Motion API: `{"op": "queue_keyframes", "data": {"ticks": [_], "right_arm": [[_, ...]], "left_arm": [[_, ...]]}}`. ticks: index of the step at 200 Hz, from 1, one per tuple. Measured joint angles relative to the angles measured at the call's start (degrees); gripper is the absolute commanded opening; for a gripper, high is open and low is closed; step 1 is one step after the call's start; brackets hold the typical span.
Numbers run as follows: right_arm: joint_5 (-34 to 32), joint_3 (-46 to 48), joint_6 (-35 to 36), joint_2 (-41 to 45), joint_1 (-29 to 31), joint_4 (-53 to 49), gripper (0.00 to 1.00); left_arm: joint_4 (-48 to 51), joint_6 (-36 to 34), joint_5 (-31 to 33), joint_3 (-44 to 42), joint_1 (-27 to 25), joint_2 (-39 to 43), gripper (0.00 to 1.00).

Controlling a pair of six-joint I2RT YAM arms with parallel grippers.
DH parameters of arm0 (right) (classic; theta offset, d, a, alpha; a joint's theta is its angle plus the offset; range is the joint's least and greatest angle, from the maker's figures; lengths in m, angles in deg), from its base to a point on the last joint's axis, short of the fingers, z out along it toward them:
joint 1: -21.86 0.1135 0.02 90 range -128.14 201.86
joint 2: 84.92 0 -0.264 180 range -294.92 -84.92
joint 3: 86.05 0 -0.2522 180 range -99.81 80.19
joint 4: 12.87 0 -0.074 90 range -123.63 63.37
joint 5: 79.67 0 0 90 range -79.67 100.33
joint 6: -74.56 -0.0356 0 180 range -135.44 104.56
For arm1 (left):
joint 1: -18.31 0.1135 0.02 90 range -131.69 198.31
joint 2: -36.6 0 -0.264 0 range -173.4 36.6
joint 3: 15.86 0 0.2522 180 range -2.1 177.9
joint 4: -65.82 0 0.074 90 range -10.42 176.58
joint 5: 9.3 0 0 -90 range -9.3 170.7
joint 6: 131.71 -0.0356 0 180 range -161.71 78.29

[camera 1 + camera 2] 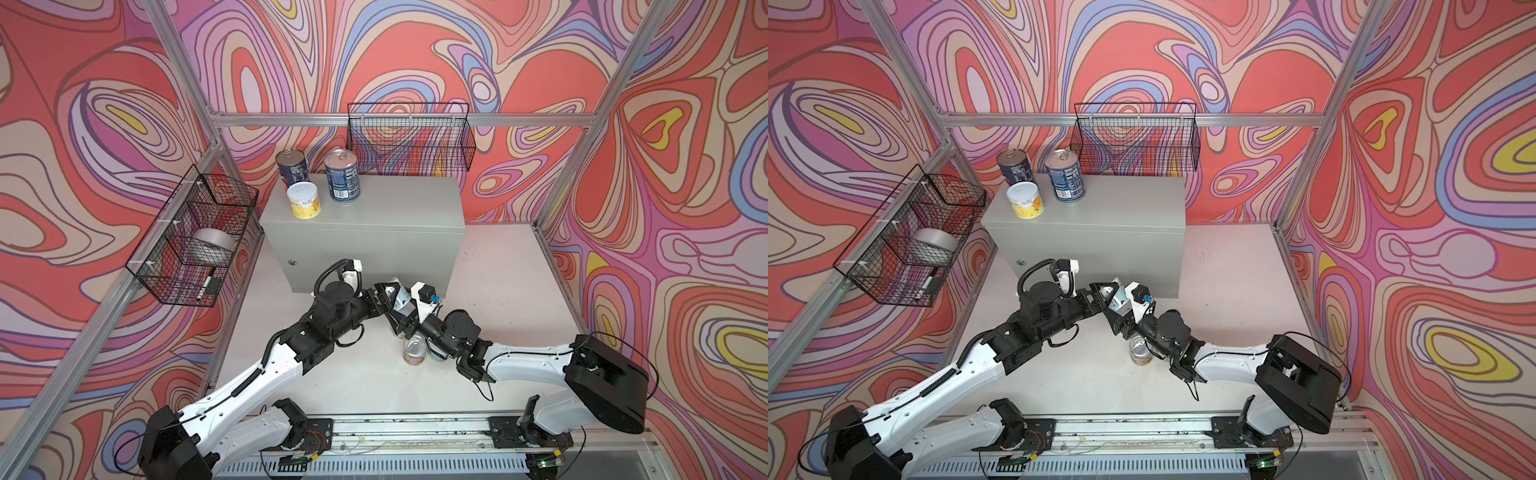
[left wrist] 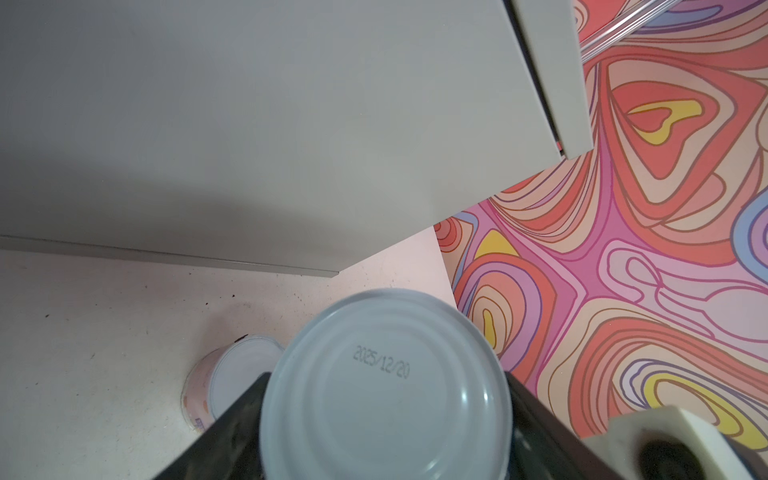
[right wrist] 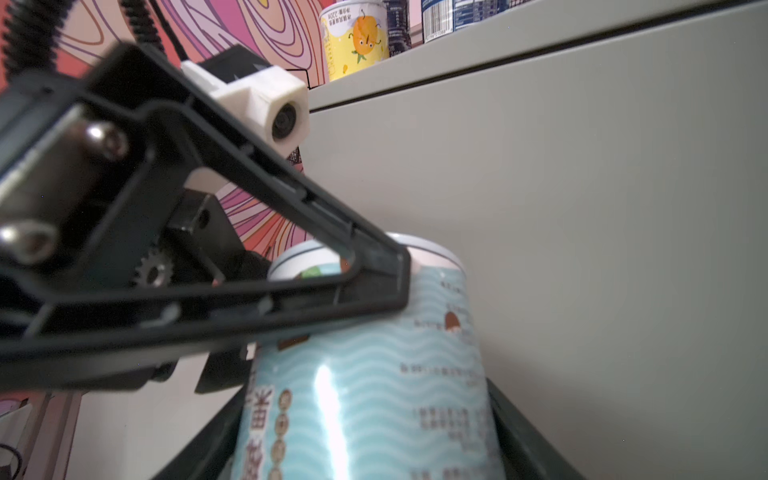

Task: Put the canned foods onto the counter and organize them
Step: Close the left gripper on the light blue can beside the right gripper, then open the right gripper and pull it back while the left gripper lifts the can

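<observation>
While both arms meet low in front of the counter (image 1: 365,249), a short pale-blue can (image 1: 400,298) with a wavy label hangs between them. It is above the white tabletop (image 1: 507,291) and near the counter's grey front face.

The right gripper (image 3: 361,444) grips this can. In the right wrist view its 2 black fingers (image 3: 524,436) flank the label on either side, set wide and clamped against it.

The left gripper (image 2: 388,424) is on the same can from the opposite side. In the left wrist view the can's silver end, stamped with a date, sits between 2 dark fingers (image 2: 239,428). No gap shows on either side, but this gripper is still closing on the can. In the right wrist view, 1 of the left fingers lies against the can's rim.

On the counter's flat top stand 3 cans, all upright and gathered toward its left rear corner. A tall dark-blue can (image 1: 293,171) is at the back, and a second dark-blue can (image 1: 341,176) stands just to its right. A short yellow can (image 1: 304,200) is just in front of the 1st.

On the tabletop, at least 2 more short cans, 1 of them pink-labelled, stand upright just beside the right arm's wrist.

A wire basket (image 1: 166,282) on the left frame holds a grey tape roll (image 1: 212,246).
</observation>
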Motion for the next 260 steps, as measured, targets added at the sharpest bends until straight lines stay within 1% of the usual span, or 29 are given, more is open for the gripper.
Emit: {"op": "queue_keyframes", "data": {"ticks": [9,15,39,64,87,111,119,131,139,154,181,205,234,260], "right_arm": [[-0.3,-0.1,-0.3,-0.4,0.0,0.5,0.58],[-0.4,-0.1,-0.4,-0.7,0.0,0.9,0.59],[-0.9,-0.4,-0.8,-1.7,0.0,2.1,0.59],[-0.9,-0.7,-0.8,-1.9,0.0,2.1,0.60],[-0.9,-0.8,-0.8,-1.9,-0.1,2.1,0.68],[-0.8,-0.8,-0.8,-1.9,-0.1,2.1,0.74],[-0.8,-0.8,-0.8,-1.9,-0.1,2.2,0.76],[-0.8,-0.8,-1.0,-1.9,-0.1,2.4,0.84],[-0.7,-0.9,-1.1,-1.9,-0.1,2.6,0.87],[-0.6,-1.1,-1.3,-1.9,-0.1,3.1,0.89],[-0.6,-1.1,-1.4,-1.7,0.0,3.5,0.91],[-0.6,-1.1,-1.3,-0.9,0.0,3.6,0.93],[-1.1,-1.0,-0.7,1.1,0.0,2.3,0.93],[-2.2,0.8,0.1,5.1,0.1,0.7,0.94]], "left_arm": [[-0.6,-0.1,0.3,-0.2,-0.2,-0.3,0.70],[-0.9,0.0,0.3,-0.3,-0.3,-0.3,0.66],[-1.5,-0.4,1.0,-0.6,-0.3,-0.4,0.66],[-1.7,-1.1,1.1,-0.6,-0.3,-0.4,0.61],[-2.0,-1.9,1.3,-0.6,-0.3,-0.4,0.55],[-2.1,-3.3,1.3,-0.5,-0.3,-0.4,0.46],[-1.9,-3.8,1.4,-0.4,-0.3,-0.4,0.45],[-1.4,-4.7,1.4,0.1,-0.4,-0.5,0.44],[-1.0,-5.5,1.4,0.6,-0.4,-0.6,0.44],[-0.2,-6.2,1.2,1.2,-0.3,-1.0,0.43],[2.2,-7.4,1.2,2.2,-0.4,-1.3,0.40],[4.9,-9.1,1.7,4.0,-0.4,-1.2,0.40],[8.5,-12.0,2.2,8.2,-0.3,-1.2,0.40],[11.5,-14.7,2.8,12.5,-0.4,-1.2,0.39]]}}
